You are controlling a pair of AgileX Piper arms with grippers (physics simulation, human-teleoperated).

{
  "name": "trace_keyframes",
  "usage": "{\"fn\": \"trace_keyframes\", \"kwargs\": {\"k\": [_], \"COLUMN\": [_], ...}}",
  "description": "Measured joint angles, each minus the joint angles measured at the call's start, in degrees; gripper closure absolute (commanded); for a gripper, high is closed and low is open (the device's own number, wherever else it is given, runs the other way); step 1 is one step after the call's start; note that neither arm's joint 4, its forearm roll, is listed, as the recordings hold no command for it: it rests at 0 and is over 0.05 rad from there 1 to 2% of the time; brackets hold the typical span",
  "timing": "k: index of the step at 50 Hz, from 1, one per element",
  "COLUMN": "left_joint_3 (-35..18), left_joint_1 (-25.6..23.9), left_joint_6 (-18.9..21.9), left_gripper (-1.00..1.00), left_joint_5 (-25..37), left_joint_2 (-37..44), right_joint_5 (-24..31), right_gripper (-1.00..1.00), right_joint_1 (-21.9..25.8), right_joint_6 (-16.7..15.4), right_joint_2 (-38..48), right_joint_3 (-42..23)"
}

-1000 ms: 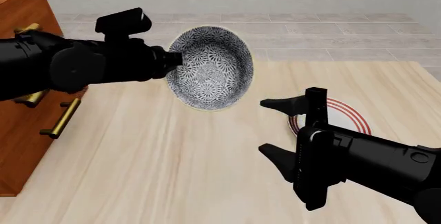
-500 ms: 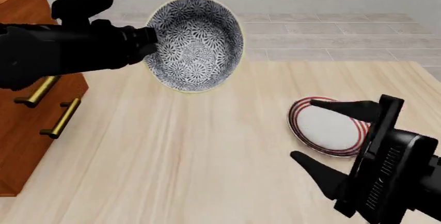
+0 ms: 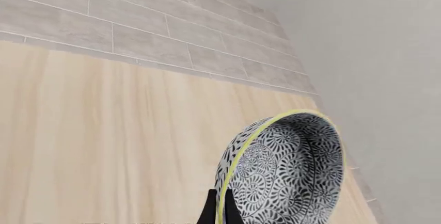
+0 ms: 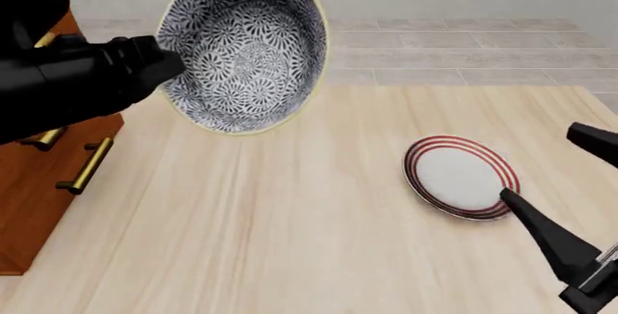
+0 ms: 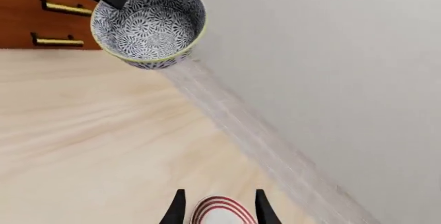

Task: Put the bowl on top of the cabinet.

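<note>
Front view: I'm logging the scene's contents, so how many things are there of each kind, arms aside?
Bowls: 1, the bowl, held by the left gripper
Plates: 1, the plate
Cabinets: 1, the cabinet
Total: 3

Your left gripper (image 4: 172, 64), black, carries the bowl (image 4: 242, 48): dense dark-blue-and-white floral pattern, pale cream-yellow rim. Behind that gripper, the cabinet (image 4: 43, 169): reddish-brown wood, brass bar handles (image 4: 85, 166). Left of your black right gripper, the plate (image 4: 459, 176): white, red rings; the table (image 4: 289, 242) is pale wood grain.
</note>
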Motion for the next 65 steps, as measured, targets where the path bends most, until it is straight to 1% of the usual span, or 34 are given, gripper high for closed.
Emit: {"fn": "trace_keyframes", "kwargs": {"k": [9, 14, 20, 31, 38, 49, 57, 65], "left_joint_3": [4.7, 7.4, 10.6, 15.6, 17.4, 19.8, 22.3, 24.2], "left_joint_1": [1.1, 2.0, 3.1, 5.6, 7.3, 9.4, 10.3, 11.0], "left_joint_6": [-2.5, -4.4, -6.7, -9.8, -10.9, -12.0, -13.0, -13.4], "left_gripper": [1.00, 1.00, 1.00, 1.00, 1.00, 1.00, 1.00, 1.00], "left_joint_5": [-1.6, -2.6, -3.7, -5.3, -5.3, -5.2, -5.8, -6.6], "left_joint_2": [-6.1, -9.7, -13.4, -20.3, -24.4, -30.5, -33.9, -35.5], "right_joint_5": [3.6, 4.4, 3.9, 0.7, -1.9, -6.3, -7.0, -6.7], "right_gripper": [-1.00, -1.00, -1.00, -1.00, -1.00, -1.00, -1.00, -1.00], "right_joint_1": [-6.0, -9.3, -13.0, -18.8, -22.0, -25.6, -27.6, -28.5], "right_joint_6": [8.3, 12.6, 16.9, 23.0, 25.5, 27.2, 29.1, 31.0], "right_joint_2": [-6.8, -9.7, -11.7, -13.3, -13.7, -13.9, -13.9, -13.9], "right_joint_3": [0.7, 1.6, 2.5, 5.5, 7.7, 11.9, 14.3, 15.1]}}
